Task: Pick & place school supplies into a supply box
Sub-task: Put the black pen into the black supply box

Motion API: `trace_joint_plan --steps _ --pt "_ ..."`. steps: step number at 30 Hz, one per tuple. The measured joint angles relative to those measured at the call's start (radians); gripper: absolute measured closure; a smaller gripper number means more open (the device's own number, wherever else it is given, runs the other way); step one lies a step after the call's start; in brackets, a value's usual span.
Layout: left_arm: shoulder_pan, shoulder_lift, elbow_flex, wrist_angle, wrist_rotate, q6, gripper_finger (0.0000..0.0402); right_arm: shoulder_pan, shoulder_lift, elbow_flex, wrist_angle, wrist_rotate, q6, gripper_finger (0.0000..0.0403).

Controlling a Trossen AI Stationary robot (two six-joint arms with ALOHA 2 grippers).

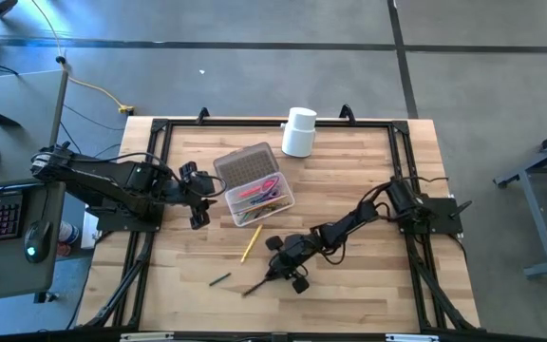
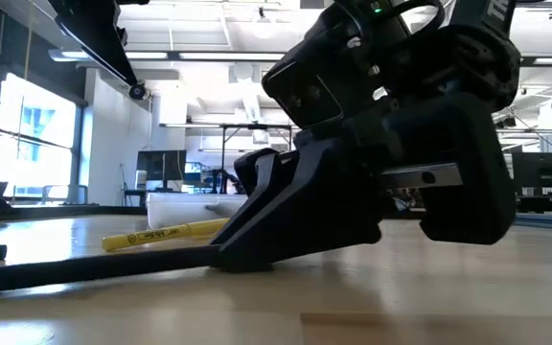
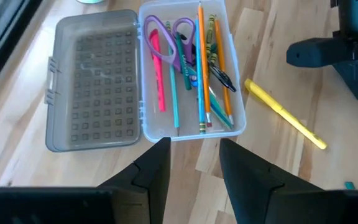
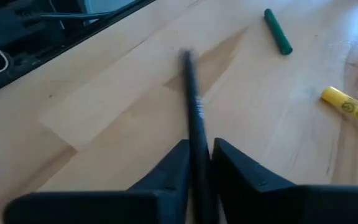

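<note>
You have three loose things on the wood table (image 1: pixel 368 180): one yellow pen (image 1: pixel 251 243), one short green stick (image 1: pixel 219 279) and one thin black pen (image 4: pixel 194 115).

The black pen is long and round. It lies flat near the front of the table. One end sits between the fingers of your right gripper (image 4: pixel 199 163); the other end points away from it, toward the table's front left corner. The two fingers are closed tight on the pen, one on each side. The gripper is low, right down at the table top.

The yellow pen lies flat too, just in front of the box (image 3: pixel 236 118). It slants, with its far end toward the box. The green stick lies farther left and nearer the front edge.

The box is clear plastic, a long rectangle, near the middle of the table. Its grey lid (image 3: pixel 95 81) is flipped open flat beside it, with a bumpy grid of small squares. Inside lie one pair of purple scissors (image 3: pixel 166 40), a pink pen, an orange pencil and a few more, all lined up along the box's long side.

Your left gripper (image 3: pixel 194 165) is just beside the box's short end. Its fingers are apart and hold nothing.

One white round tub (image 1: pixel 299 131) stands at the back.
</note>
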Motion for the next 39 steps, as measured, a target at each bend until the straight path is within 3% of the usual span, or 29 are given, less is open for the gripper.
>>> trace_joint_plan --steps 4,9,13,22,31,39 --pt "0.0 0.0 0.0 0.003 -0.039 0.0 0.0229 -0.001 0.001 -0.003 0.054 0.036 0.036 0.0388" --pt "0.0 0.0 0.0 0.013 -0.057 0.021 0.0229 -0.004 -0.02 -0.005 0.164 0.1 0.054 0.0373" --pt "0.0 0.0 0.0 0.039 -0.064 0.027 0.0229 -0.013 -0.084 0.013 0.187 0.218 -0.001 0.036" --pt "0.0 0.0 0.0 0.052 -0.045 0.027 0.0229 -0.115 -0.22 0.018 0.085 0.501 -0.226 0.0388" --pt "0.0 0.0 0.0 0.051 0.025 0.026 0.0229 -0.264 -0.255 0.072 -0.427 0.433 -0.181 0.0368" --pt "0.0 0.0 0.0 0.052 0.033 0.05 0.0229 -0.303 -0.256 0.082 -0.4 0.47 -0.177 0.0368"
